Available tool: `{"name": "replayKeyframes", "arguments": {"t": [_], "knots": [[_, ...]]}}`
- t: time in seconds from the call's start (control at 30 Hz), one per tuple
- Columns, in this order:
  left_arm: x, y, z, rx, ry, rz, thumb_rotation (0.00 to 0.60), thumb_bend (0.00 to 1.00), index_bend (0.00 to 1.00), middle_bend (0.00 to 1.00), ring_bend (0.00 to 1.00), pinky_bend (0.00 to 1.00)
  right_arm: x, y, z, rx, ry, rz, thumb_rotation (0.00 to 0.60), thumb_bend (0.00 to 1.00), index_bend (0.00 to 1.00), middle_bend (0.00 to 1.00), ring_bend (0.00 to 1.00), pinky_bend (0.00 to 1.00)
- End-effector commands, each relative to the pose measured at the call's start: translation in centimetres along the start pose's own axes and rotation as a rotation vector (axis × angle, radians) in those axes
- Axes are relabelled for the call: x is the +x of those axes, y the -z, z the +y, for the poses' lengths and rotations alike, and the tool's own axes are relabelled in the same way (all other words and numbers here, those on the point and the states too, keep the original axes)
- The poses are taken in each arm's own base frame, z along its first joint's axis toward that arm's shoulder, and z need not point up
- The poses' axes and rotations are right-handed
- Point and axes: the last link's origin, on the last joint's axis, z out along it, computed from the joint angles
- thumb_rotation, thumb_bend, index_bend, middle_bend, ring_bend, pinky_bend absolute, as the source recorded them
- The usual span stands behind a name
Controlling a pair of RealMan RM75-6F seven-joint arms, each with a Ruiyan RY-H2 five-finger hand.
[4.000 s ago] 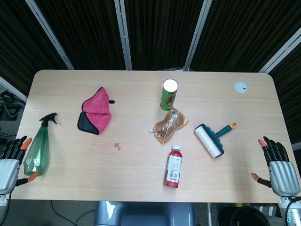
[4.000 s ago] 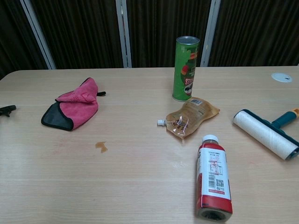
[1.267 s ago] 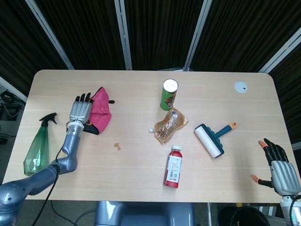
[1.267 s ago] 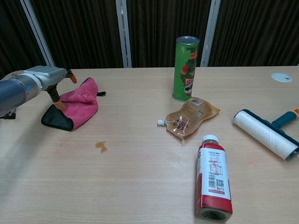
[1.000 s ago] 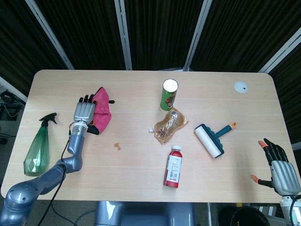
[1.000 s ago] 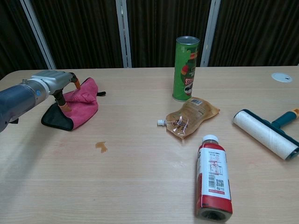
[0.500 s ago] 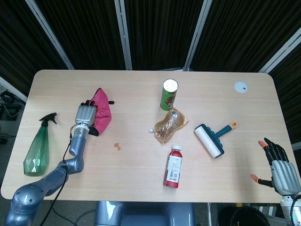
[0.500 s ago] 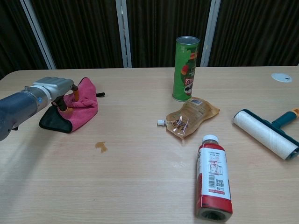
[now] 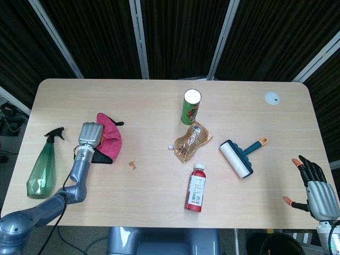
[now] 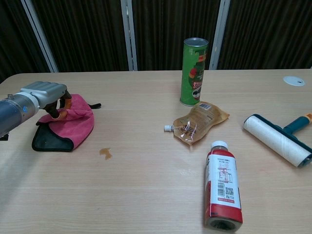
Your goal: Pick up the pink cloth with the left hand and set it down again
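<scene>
Pale wood-grain table (image 9: 159, 101) with a small brown stain (image 9: 132, 166); pink cloth (image 9: 109, 139) with a black underside, silver-grey left hand (image 9: 89, 135) with orange fingertips on it, and a translucent green spray bottle (image 9: 41, 169) with a black trigger head. Green can (image 9: 191, 107) with red printing, amber clear pouch (image 9: 192, 141) with a white cap, red bottle (image 9: 196, 187) with white cap and white label. White lint roller (image 9: 237, 158) on a teal frame with an orange handle tip, white disc (image 9: 272, 97), grey right hand (image 9: 315, 194) with black fingers tipped orange.
</scene>
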Motion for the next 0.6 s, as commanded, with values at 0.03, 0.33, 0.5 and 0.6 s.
{"name": "replayKeyframes", "arguments": {"t": [0.03, 0.33, 0.5, 0.6], "knots": [[0.6, 0.4, -0.3, -0.002, 0.027, 0.028, 0.6, 0.5, 0.68, 0.5, 0.43, 0.45, 0.0, 0.0, 0.0, 0.0, -0.002, 0.001, 0.6, 0.0, 0.08, 0.0, 0.0, 0.0], [1.9, 2.6, 1.2, -0.091, 0.14, 0.019, 0.6, 0.5, 0.68, 0.5, 0.43, 0.45, 0.0, -0.1, -0.1, 0.005, -0.003, 0.005, 0.6, 0.0, 0.08, 0.0, 0.0, 0.0], [1.6, 4.8, 3.5, -0.17, 0.177, -0.022, 0.6, 0.5, 0.68, 0.51, 0.43, 0.45, 0.0, -0.1, -0.2, 0.007, -0.005, 0.011, 0.6, 0.0, 0.08, 0.0, 0.0, 0.0], [1.3, 5.8, 4.5, -0.207, 0.178, -0.04, 0.6, 0.5, 0.68, 0.51, 0.43, 0.45, 0.0, -0.1, -0.1, 0.006, -0.006, 0.013, 0.6, 0.0, 0.08, 0.0, 0.0, 0.0]]}}
